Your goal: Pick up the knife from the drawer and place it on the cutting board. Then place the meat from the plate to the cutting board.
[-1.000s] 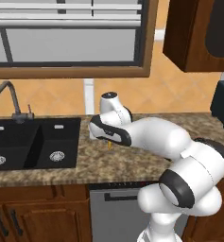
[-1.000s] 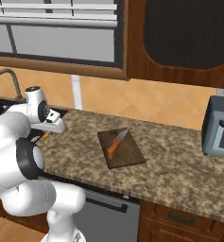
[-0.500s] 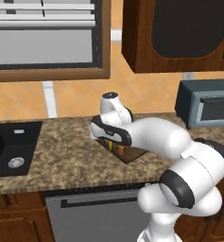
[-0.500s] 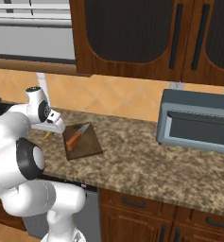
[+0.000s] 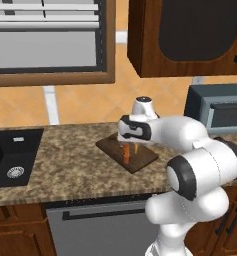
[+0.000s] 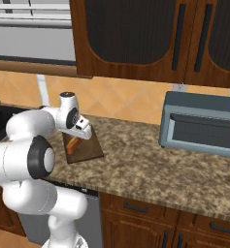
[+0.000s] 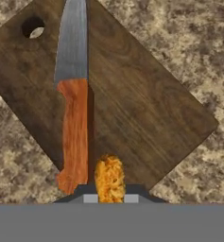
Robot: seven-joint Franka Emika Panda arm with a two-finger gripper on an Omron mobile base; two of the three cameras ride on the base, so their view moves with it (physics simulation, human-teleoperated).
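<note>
1. I found the knife [image 7: 73, 99] already lying flat on the cutting board [image 7: 132, 94], its orange handle toward the board's near edge and its grey blade pointing at the corner with the hanging hole.
2. The end effector [image 7: 109, 197] hung just above that near edge, its tips drawn in narrow on the meat [image 7: 109, 178], a small orange-brown strip that sat between them right beside the butt of the knife handle.
3. From the left base view, the end effector [image 5: 131, 148] stood over the middle of the board [image 5: 115, 146], which lay cornerwise on the granite surface [image 5: 65, 165] between the sink [image 5: 10, 155] and the grey toaster oven [image 5: 217, 107].
4. I judged the knife step done and the meat step nearly so (only the release seemed left).
5. The next move, as I read it, called for lowering the strip onto bare wood clear of the handle, spreading the tips, then lifting straight up so nothing got dragged off the board's edge.
6. I could not tell whether the meat was touching the board.
</note>
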